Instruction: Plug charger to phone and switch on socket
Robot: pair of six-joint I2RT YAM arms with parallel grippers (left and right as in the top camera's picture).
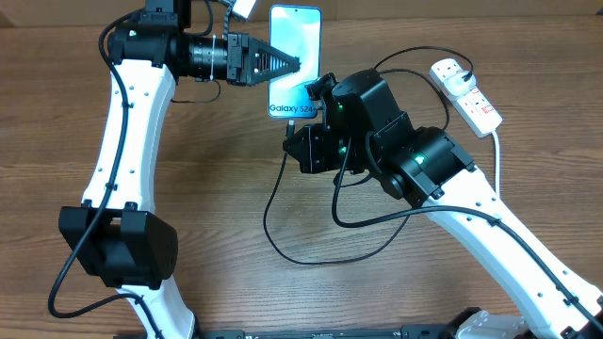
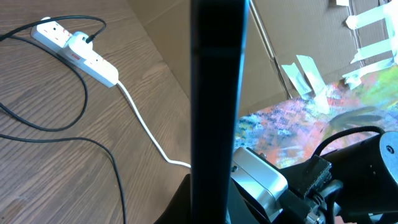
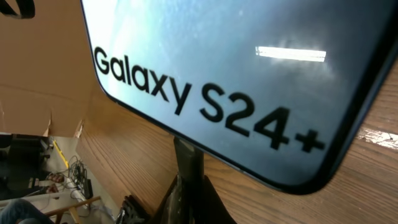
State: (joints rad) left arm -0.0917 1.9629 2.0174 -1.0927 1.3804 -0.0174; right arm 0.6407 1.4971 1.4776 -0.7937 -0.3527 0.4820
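Slim blue-screened phone (image 1: 294, 42) clamped edgewise by left gripper (image 1: 290, 64); right gripper (image 1: 297, 127) at its lower edge, jaws hidden, grip cannot be told.

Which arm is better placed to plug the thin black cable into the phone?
Right: the right pincer sits at the bottom edge of the slim blue-screened phone, where the thin black cable leads. The left pincer grips the phone's side.

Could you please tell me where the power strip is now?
Overhead, the power strip lies far right on the table, right of the phone, charger's white plug inserted.
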